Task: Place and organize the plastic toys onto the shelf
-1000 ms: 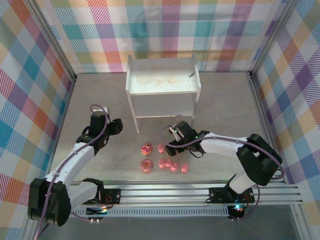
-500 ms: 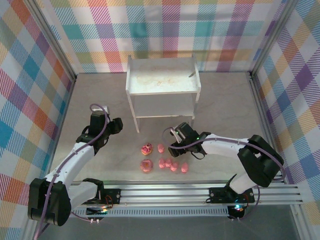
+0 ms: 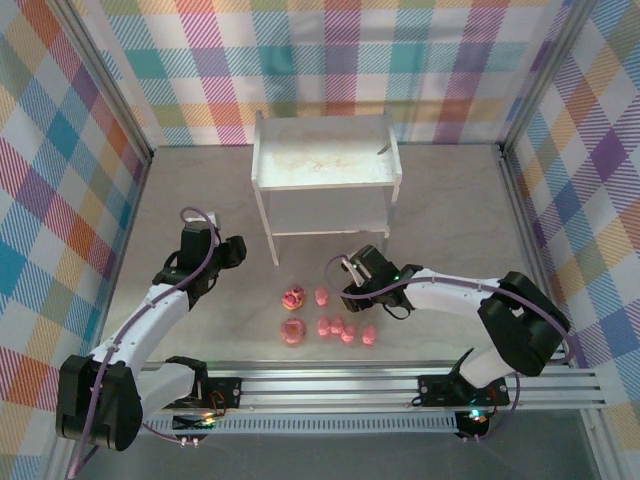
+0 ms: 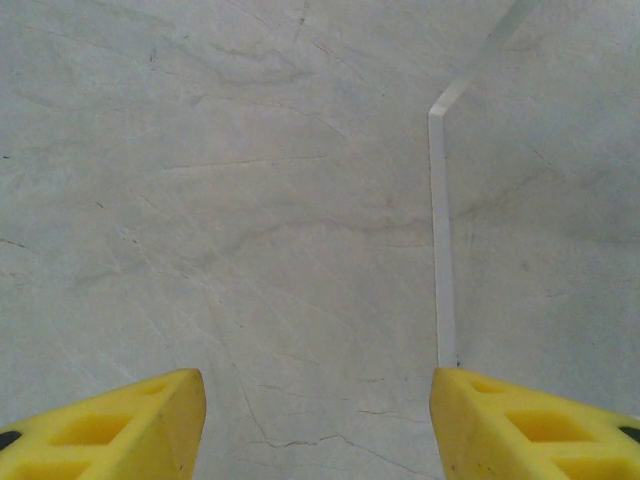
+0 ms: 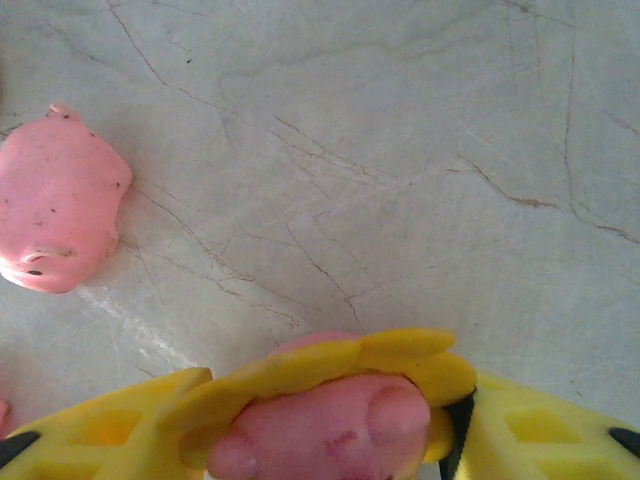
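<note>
Two grippers: we find the left gripper [image 4: 315, 425] standing wide with nothing between its yellow fingers, over bare table [image 4: 250, 200] just beside a thin leg of the shelf [image 4: 441, 230]. The right gripper [image 5: 330, 425] sits about half open around a toy with a yellow petalled rim and a pink middle [image 5: 335, 435], with yellow pads at both sides of the rim.
Plastic toys: we see the other plastic toys [image 3: 338, 325] bunched on the table between the arms, in front of the shelf and apart from it. The pink ring donut [image 3: 292, 331] lies at the near left of the bunch. We see no toy on either tier.
Handling: we judge the held toy light, smooth and rounded, perhaps slightly yielding, so it could squirt out of a hard pinch. We would take it across the widest part of the body with modest squeeze.
Right wrist view: we get the contact on the held toy here, and a pig [image 5: 55, 200] lying close by on the left.
Top view: we get what the wrist cameras cannot give, namely the whole layout and the way from the bunch up to the shelf.
</note>
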You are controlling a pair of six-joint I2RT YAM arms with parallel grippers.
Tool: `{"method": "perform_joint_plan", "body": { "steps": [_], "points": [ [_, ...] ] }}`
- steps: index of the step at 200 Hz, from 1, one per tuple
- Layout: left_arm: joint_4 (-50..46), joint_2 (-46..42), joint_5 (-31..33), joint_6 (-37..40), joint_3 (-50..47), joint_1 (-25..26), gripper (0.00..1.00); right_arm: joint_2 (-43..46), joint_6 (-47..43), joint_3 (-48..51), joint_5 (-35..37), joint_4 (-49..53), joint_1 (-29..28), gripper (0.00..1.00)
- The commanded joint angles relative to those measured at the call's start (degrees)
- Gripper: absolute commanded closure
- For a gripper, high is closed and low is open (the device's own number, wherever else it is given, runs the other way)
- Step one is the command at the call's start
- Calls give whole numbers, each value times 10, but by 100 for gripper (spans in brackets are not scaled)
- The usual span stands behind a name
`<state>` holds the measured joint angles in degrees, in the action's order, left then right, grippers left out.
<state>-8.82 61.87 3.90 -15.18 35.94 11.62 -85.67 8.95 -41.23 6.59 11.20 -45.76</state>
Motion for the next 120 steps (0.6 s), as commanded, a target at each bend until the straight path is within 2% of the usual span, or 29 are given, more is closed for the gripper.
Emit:
{"method": "perform_joint_plan", "body": {
  "steps": [1, 17, 38, 85, 120],
  "points": [
    [11, 4, -4, 4, 19, 6, 39, 2, 5, 4, 8, 6, 2, 72],
    [13, 7, -6, 5, 19, 6, 39, 11, 8, 8, 2, 6, 2, 81],
    [16, 9, -8, 3, 19, 6, 39, 34, 15, 20, -7, 0, 1, 85],
    [17, 10, -8, 2, 20, 6, 39, 125, 45, 49, 13, -6, -2, 90],
    [20, 11, -12, 0, 21, 6, 40, 180, 52, 32, 42, 16, -18, 91]
  ]
}}
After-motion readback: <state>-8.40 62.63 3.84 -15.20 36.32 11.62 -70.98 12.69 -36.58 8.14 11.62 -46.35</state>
